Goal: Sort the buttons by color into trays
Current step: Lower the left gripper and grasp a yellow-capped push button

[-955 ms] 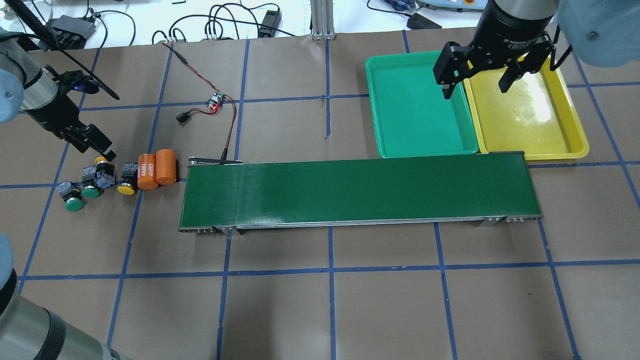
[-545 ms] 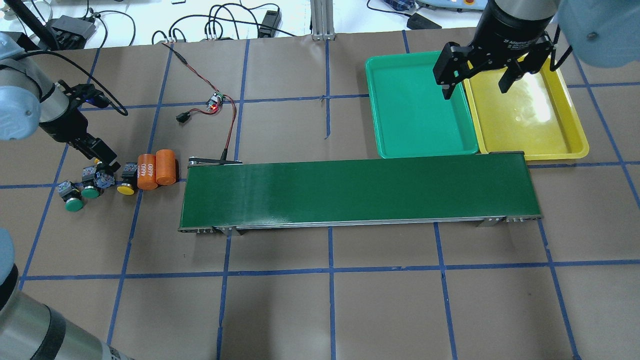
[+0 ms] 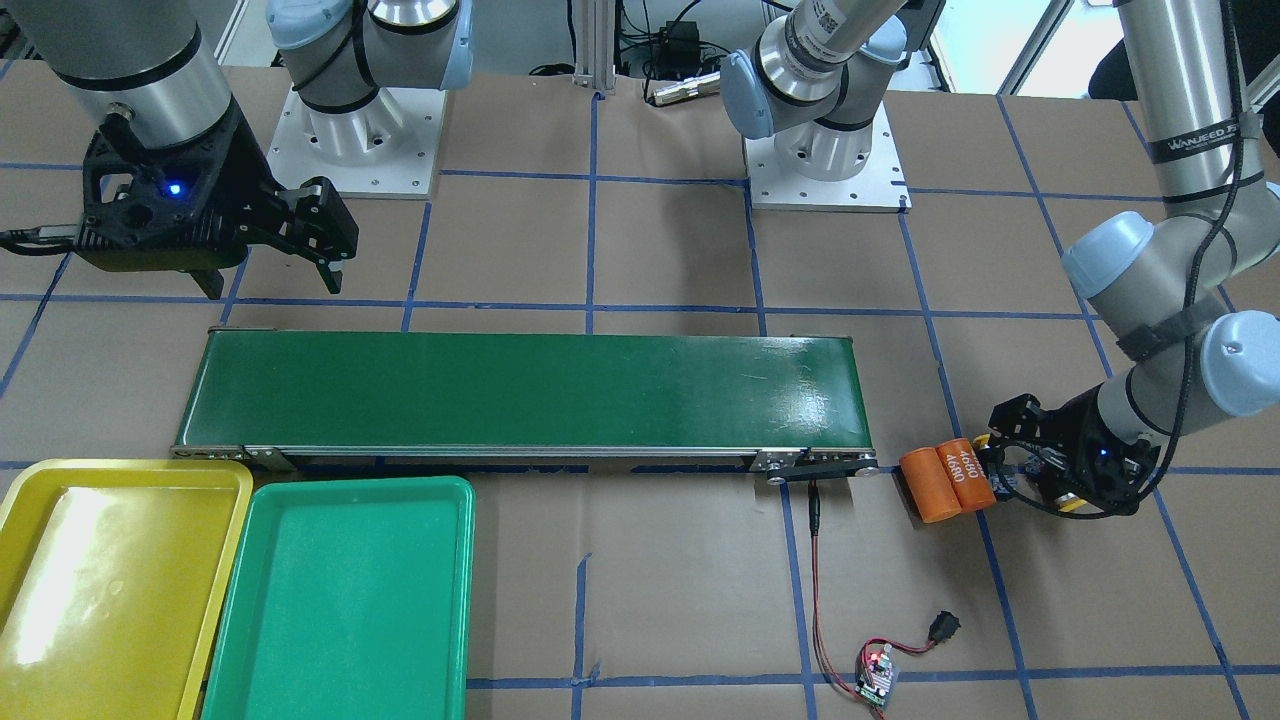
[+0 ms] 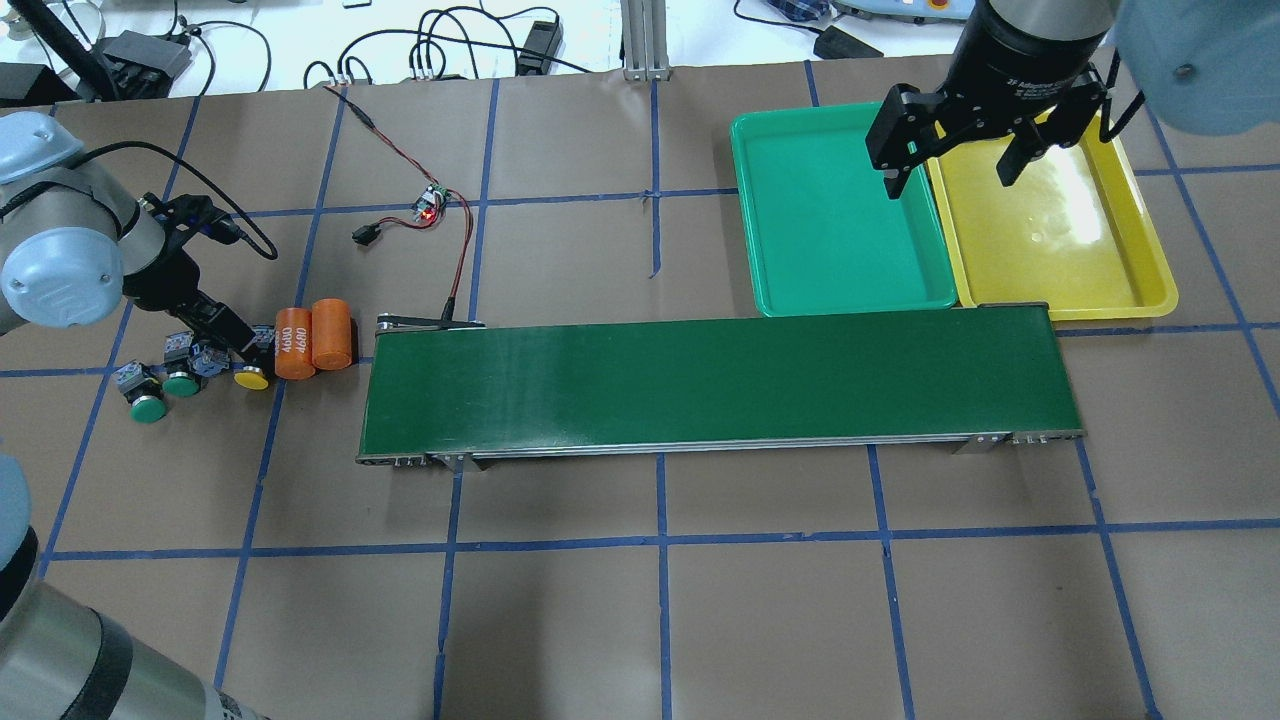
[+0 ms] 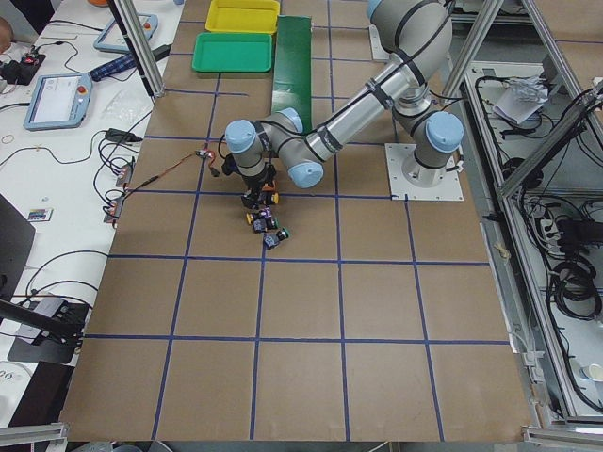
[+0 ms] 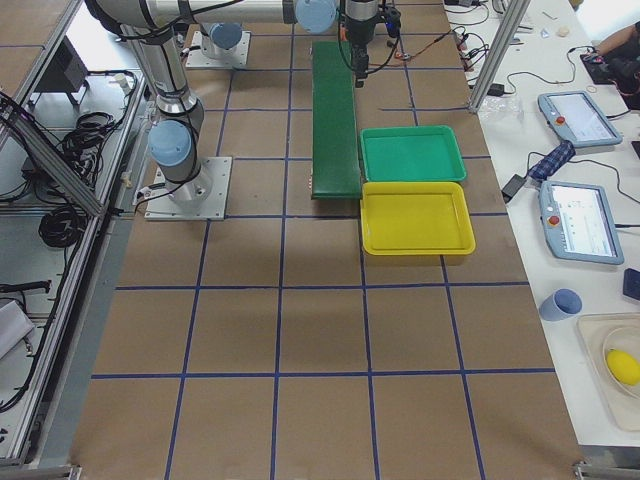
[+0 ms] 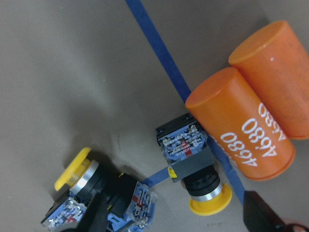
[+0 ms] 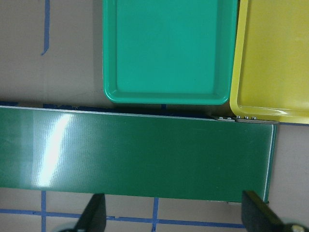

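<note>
So far nothing is sorted: green tray point(image 4: 840, 225) and yellow tray point(image 4: 1060, 240) lie empty, four buttons point(image 4: 148, 405) cluster on the table point(image 4: 660, 620). Left end effector point(image 4: 235, 340), fingers apart, hovers above a yellow button point(image 7: 193, 166); right end effector point(image 4: 952, 170) hangs spread near the trays

"4680" on one orange cylinder point(image 7: 240, 121) (white digits)

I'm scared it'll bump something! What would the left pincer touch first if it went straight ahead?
Probably the yellow button lying on the table below the open left pincer, just beside an orange can, though depth is hard to judge.
</note>
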